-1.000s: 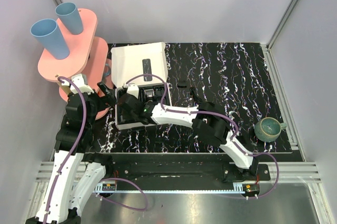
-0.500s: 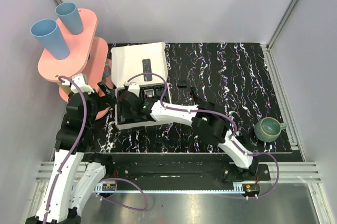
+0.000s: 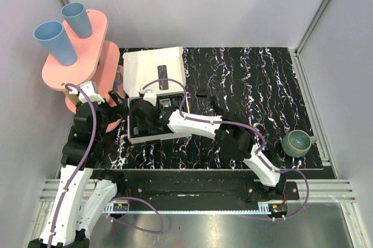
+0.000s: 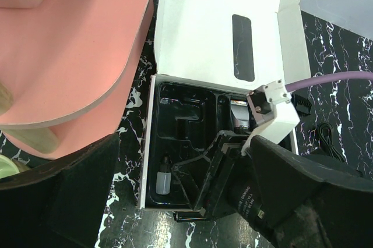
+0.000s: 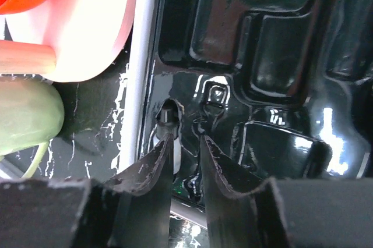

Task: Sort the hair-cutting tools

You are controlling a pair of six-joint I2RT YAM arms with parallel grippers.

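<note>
The right gripper (image 5: 183, 140) reaches down into the near left corner of the black moulded tray (image 4: 180, 111), which sits in the white cardboard box (image 3: 152, 67). Its fingers stand a narrow gap apart. Under the left one lies a small white bottle (image 5: 173, 153) with a black cap, flat in its slot against the tray's left wall. The wrist view is dark and close, so I cannot tell whether that finger presses the bottle or is merely above it.

The clipper (image 4: 238, 113) lies in the same tray, beyond this gripper and to its right, with its grey head toward the open lid. One black comb attachment (image 3: 202, 92) lies on the marbled tabletop (image 3: 250, 79), well to the right of the gripper and just outside the box's right wall. A thin black cable (image 4: 326, 134) lies near it.

The left gripper (image 4: 185, 166) hangs just left of the box with its fingers spread wide and nothing between them. The pink stand (image 3: 76, 56) is close on its left. A dark teal bowl (image 3: 296, 143) sits far off to the right of both grippers.
</note>
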